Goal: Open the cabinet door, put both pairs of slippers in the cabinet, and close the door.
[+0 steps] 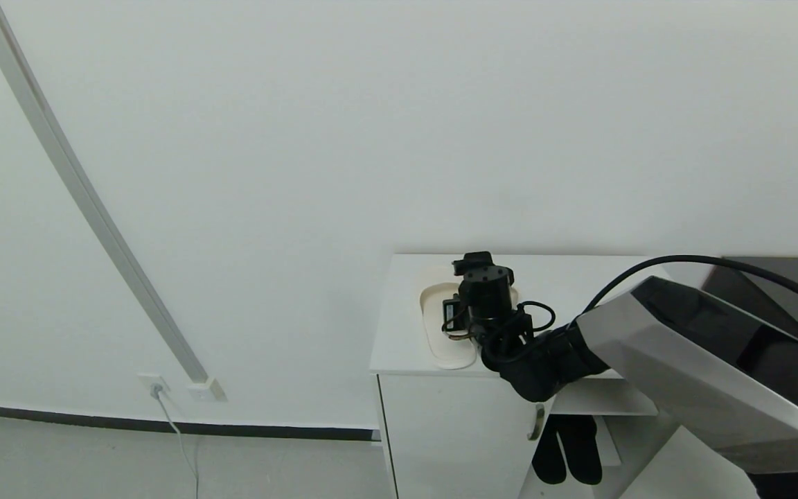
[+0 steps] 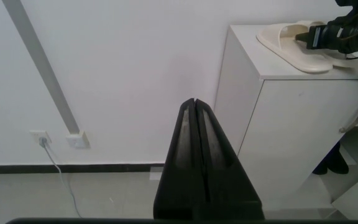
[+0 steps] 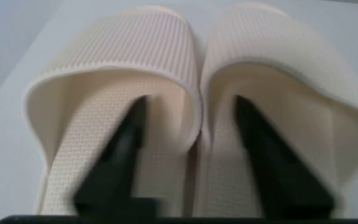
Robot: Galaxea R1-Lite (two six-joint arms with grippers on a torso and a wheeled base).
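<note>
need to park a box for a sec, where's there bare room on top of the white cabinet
Bare: the cabinet top to the right of the cream slippers, up to the wall, and a narrow strip along its left edge. Crowded: the slippers themselves, where the right gripper has one finger in each.

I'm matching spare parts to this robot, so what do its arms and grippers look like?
The right arm has an angular silver-grey shell with a glossy black panel, then a black wrist. A thick black cable arches above it. The right gripper has two black wedge-shaped fingers. The left gripper has long, tapered black ones.
</note>
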